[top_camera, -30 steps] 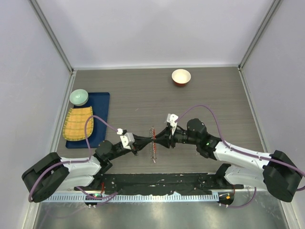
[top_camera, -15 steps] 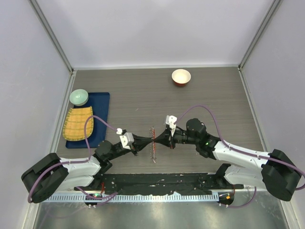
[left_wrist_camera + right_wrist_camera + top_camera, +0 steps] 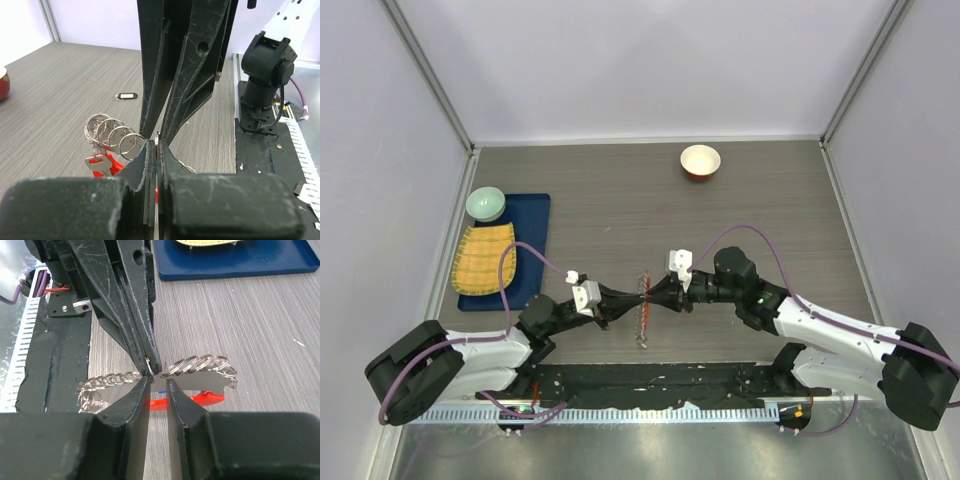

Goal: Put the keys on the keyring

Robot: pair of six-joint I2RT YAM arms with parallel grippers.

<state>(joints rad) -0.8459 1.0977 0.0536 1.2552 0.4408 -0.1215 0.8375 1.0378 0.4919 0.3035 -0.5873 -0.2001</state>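
The keyring (image 3: 641,315) is a chain of silvery rings (image 3: 200,364) joined to a red curved bar (image 3: 202,400), held up in mid-table. My left gripper (image 3: 638,293) is shut on one ring of the chain, pinched at its fingertips (image 3: 148,356). My right gripper (image 3: 158,381) faces it tip to tip, open by a narrow gap, with the chain just beyond its tips. A silvery key (image 3: 98,162) hangs from the rings (image 3: 112,134) beside the red bar. A bit of blue (image 3: 161,390) shows under the chain. A black-and-white oval key (image 3: 126,95) lies apart on the table.
A red-rimmed white bowl (image 3: 700,161) stands at the back. At the left lies a blue tray (image 3: 535,215) with a green bowl (image 3: 486,203) and a yellow mat (image 3: 485,258). The black base plate (image 3: 650,380) runs along the near edge.
My right arm has shifted slightly while staying tip to tip with the left gripper. The left arm has barely moved, but the chain has tilted slightly.
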